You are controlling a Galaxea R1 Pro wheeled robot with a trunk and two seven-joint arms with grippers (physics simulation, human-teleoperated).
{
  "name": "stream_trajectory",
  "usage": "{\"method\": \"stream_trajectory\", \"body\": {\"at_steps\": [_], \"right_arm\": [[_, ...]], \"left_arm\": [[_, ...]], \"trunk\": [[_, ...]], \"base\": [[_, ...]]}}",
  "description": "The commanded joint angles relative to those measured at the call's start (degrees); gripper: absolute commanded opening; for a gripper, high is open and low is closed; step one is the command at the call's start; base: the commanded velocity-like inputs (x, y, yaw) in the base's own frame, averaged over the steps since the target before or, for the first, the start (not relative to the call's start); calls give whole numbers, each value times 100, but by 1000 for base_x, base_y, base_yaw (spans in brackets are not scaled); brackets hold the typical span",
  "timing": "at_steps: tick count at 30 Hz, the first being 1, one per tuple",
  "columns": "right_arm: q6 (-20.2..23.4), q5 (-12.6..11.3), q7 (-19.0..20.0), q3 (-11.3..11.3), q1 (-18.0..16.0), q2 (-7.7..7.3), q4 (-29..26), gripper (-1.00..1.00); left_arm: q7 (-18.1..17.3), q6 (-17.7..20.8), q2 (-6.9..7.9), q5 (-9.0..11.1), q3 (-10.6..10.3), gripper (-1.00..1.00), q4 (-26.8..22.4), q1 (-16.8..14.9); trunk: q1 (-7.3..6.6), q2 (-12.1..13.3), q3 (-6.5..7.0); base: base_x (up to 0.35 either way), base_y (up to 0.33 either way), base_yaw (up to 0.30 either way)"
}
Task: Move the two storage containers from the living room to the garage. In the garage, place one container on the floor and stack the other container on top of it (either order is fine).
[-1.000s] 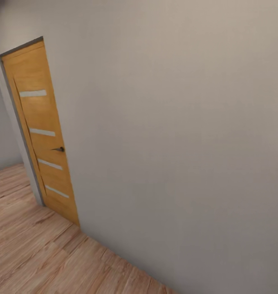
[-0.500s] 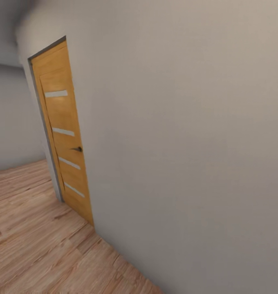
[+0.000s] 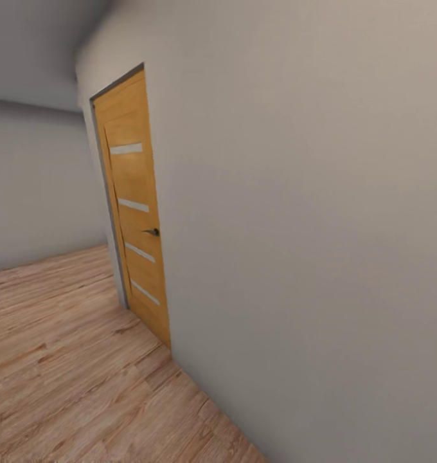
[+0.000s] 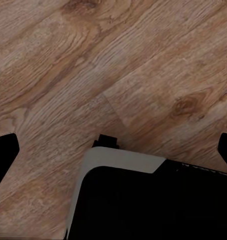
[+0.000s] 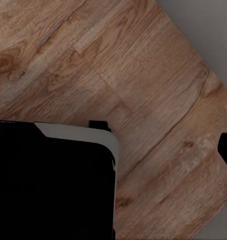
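Operator: Step in hand?

Technician: Transit, judged from the views. Head camera facing a pale grey wall (image 3: 308, 225) at close range, with a closed wooden door (image 3: 136, 212) set in it, dark handle (image 3: 153, 231) at mid-height. Light wood plank floor (image 3: 64, 360) underfoot, so probably not yet the garage.

Operator: Claw state?

Technician: Left claw (image 4: 113, 150) spread wide, fingertips (image 4: 3, 155) out at opposite edges of its wrist view, nothing between them but planks and the corner of the robot's own dark base (image 4: 143, 200). Right claw (image 5: 113, 150) likewise gripping nothing: one fingertip (image 5: 226, 150) far out to the side, its mate lost against the dark base, so read as open.

Operator: Location of the two storage containers?

Technician: Cannot tell from these views. Neither claw carrying one, so treat the fetching as not yet done.

Operator: Next move?

Technician: Turn the base away from the wall, toward open floor or the door. Keep clearance from wall and door frame while turning. Locate a container before lowering either arm.
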Motion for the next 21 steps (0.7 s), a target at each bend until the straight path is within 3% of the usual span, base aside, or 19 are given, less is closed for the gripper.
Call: {"method": "stream_trajectory", "body": {"at_steps": [1, 4, 7, 8, 9, 14, 21], "right_arm": [[-30, -40, -7, 52, -7, 4, 18, 100], [-32, -26, -2, 82, -7, 4, 18, 100], [-35, -21, 0, 100, -7, 4, 18, 100], [-34, -23, 1, 96, -7, 4, 16, 100], [-36, -23, 1, 94, -7, 4, 16, 100], [-36, -53, 7, 70, -7, -9, 14, 100], [-36, -63, 6, 56, -7, -14, 15, 100]], "left_arm": [[7, -18, 0, 27, 5, 100, 5, -5], [1, -18, 8, 56, 24, 100, -3, -5], [-4, -15, 12, 259, 143, 100, -9, -5], [-4, -11, 12, 372, 203, 100, -12, -5], [-7, -6, 13, 616, 278, 100, -15, -5], [-20, -25, 12, 732, 294, 100, -10, -5], [-23, -42, -2, 750, 291, 100, -8, -5]], "trunk": [[1, -7, -10], [1, -7, -10], [1, -7, -10], [1, -7, -10], [1, -7, -10], [1, -7, -10], [1, -7, -10]], "base": [[0, 0, 282], [0, 0, 282], [0, 0, 282], [0, 0, 282], [0, 0, 281], [0, 0, 282], [0, 0, 282]]}}
